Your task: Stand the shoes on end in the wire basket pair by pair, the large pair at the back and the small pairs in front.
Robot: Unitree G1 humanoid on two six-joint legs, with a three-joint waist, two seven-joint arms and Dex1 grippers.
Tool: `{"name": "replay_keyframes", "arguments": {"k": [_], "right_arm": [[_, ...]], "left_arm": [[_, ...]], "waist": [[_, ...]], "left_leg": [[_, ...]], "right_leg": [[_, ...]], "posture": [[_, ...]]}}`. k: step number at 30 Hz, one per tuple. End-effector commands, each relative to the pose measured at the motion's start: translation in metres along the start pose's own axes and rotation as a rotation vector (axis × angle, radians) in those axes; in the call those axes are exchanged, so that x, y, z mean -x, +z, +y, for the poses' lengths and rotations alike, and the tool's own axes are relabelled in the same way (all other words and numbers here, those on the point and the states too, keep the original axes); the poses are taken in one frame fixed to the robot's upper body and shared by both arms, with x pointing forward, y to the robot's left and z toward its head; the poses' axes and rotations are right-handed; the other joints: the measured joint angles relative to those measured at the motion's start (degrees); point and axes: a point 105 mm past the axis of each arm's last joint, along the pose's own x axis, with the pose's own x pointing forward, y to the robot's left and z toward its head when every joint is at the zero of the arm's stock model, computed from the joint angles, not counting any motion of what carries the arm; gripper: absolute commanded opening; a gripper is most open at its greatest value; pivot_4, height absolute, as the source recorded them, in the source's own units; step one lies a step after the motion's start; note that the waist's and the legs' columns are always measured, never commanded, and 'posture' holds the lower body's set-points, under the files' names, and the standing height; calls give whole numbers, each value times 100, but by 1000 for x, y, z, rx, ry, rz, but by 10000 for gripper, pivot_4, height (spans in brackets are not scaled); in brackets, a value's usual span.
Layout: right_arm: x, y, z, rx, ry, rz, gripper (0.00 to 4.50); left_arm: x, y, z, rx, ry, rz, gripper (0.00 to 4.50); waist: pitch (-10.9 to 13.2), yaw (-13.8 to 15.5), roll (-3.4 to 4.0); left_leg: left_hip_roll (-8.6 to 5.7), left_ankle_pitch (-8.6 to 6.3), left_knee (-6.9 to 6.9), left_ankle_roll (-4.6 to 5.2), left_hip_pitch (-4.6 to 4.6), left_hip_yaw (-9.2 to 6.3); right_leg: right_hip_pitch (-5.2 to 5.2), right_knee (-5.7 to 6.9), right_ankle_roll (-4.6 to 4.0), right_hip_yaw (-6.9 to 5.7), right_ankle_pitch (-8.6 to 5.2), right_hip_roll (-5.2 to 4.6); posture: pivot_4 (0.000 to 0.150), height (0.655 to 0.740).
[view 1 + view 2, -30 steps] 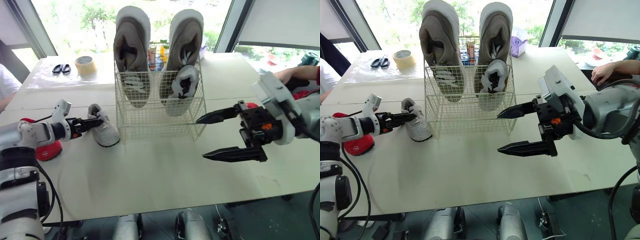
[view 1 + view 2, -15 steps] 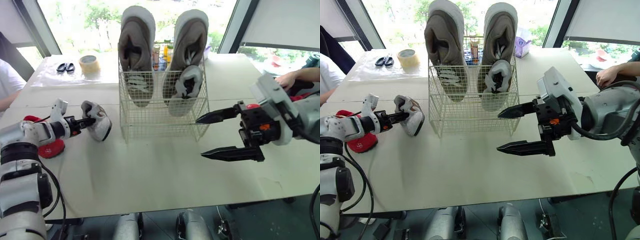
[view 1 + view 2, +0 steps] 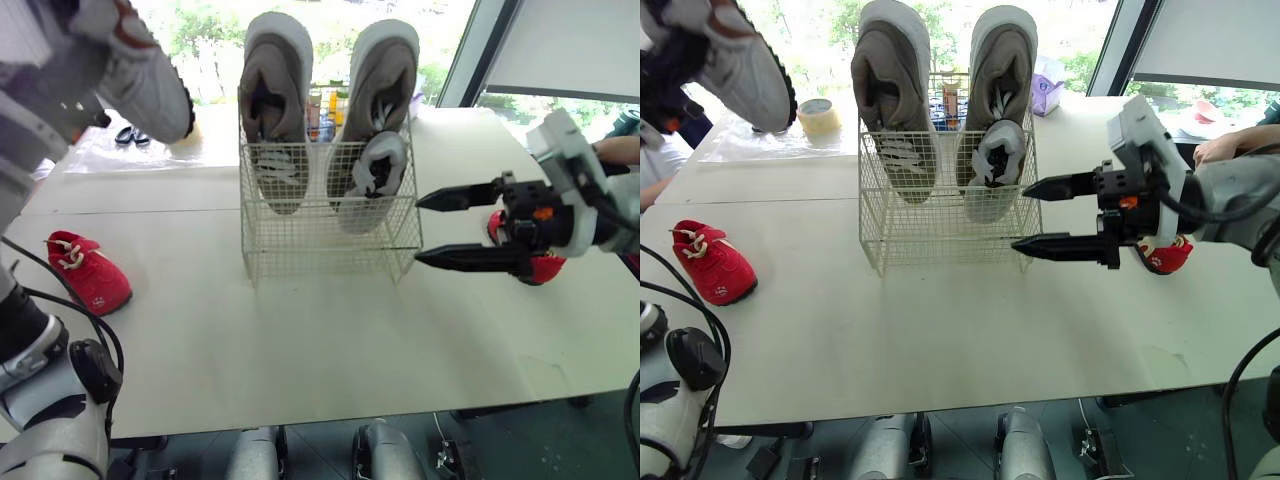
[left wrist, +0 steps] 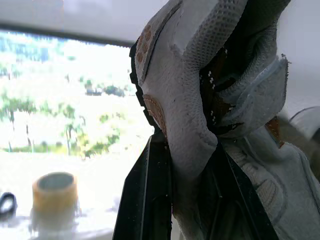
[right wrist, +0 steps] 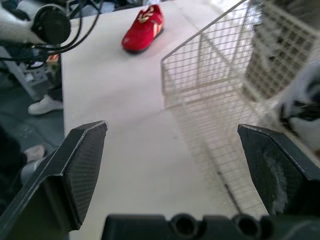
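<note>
White small shoe (image 3: 150,85) is clamped between the left gripper's (image 4: 187,150) fingers. The right gripper (image 3: 420,231) gapes wide, wire basket (image 3: 325,235) just beside its tips, red shoe (image 3: 545,268) by its base.

Silver-grey arm shells (image 3: 585,185); black tapered fingers (image 3: 465,259); orange mark (image 3: 543,212) at right wrist; black cables (image 3: 55,292)

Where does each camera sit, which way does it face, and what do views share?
Eye views: on the head, facing forward and down at the wire basket; raised left arm holding a small grey shoe, open right gripper.
Left wrist view: on that wrist, facing along the left gripper, clamped on that shoe, toward a tape roll.
Right wrist view: on that wrist, facing between its open fingers toward the basket and a red shoe.
Shared: eye and right wrist views both show basket and red shoe.
</note>
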Motion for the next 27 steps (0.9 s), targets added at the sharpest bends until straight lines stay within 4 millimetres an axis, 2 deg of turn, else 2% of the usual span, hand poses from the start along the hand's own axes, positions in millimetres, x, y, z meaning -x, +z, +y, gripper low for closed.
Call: {"name": "replay_keyframes", "arguments": {"k": [1,4,8,14,19,24,27], "right_arm": [[0,7,-7,48,13,0,45000],[0,11,-18,49,17,-3,45000],[0,14,-27,50,31,6,45000],[5,14,-26,39,27,31,45000],[9,14,-21,28,8,41,45000],[13,15,-15,15,-17,39,45000],[13,15,-13,11,-26,32,45000]], "left_arm": [[2,-11,-37,-55,-51,-13,5597],[4,-31,-59,-103,-87,4,5597],[-2,-43,-72,-145,-123,-63,5597],[-15,-63,-85,-264,-169,-111,5597],[-24,-77,-86,-314,-111,-151,5597],[-28,-102,-92,-393,-73,-158,5597],[-32,-106,-92,-379,-40,-174,5597]], "waist": [[-2,5,4],[-1,-9,3],[0,2,2],[0,9,3],[0,8,4],[0,8,4],[0,14,4]], "left_leg": [[0,0,0,-1,2,-1],[2,1,4,-2,0,-2],[2,1,2,-2,-17,1],[1,0,6,0,-18,2],[2,0,2,0,-18,3],[2,-1,3,2,-18,4],[2,-2,4,4,-18,4]], "right_leg": [[1,2,0,0,0,1],[-2,4,0,0,0,5],[-18,4,-1,0,0,7],[-17,2,-1,-1,0,5],[-20,2,-1,-1,0,4],[-19,1,-1,-1,0,3],[-19,2,-1,-1,0,2]], "posture": [[1500,6675],[1500,6675],[1500,6675],[1500,6675],[1500,6675],[1500,6675],[1500,6675]]}}
